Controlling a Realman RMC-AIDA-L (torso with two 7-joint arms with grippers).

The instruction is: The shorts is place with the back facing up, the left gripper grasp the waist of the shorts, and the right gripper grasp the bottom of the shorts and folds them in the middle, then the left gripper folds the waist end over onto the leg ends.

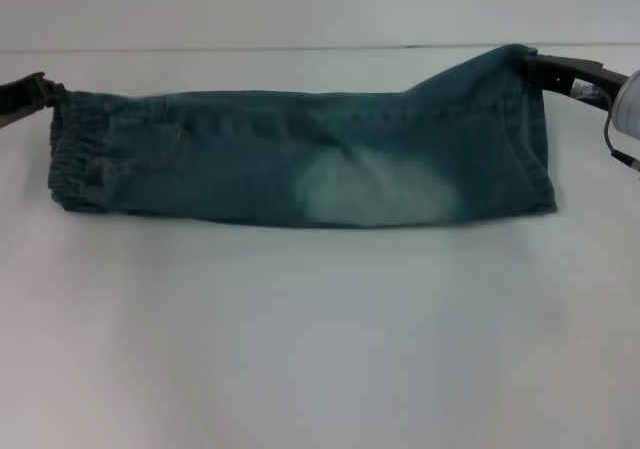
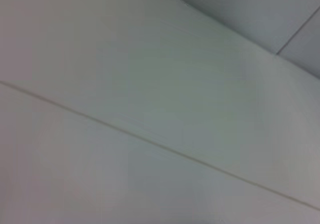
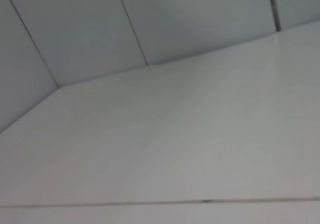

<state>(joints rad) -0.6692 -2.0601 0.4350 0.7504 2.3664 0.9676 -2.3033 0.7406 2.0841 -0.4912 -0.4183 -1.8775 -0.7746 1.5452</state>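
The shorts (image 1: 300,159) lie folded lengthwise in a long blue-green denim strip across the white table (image 1: 320,339). The ruffled elastic waist (image 1: 75,149) is the left end, and the flat leg ends (image 1: 535,139) are the right end. My left gripper (image 1: 45,94) comes in from the left edge and meets the far corner of the waist, closed on it. My right gripper (image 1: 535,61) is shut on the far corner of the leg ends, which is pulled up into a peak. Neither wrist view shows the shorts or any fingers.
Bare white tabletop stretches in front of the shorts. A seam line (image 1: 250,49) runs across the surface just behind them. The wrist views show only the white surface (image 2: 150,109) and grey wall panels (image 3: 150,19).
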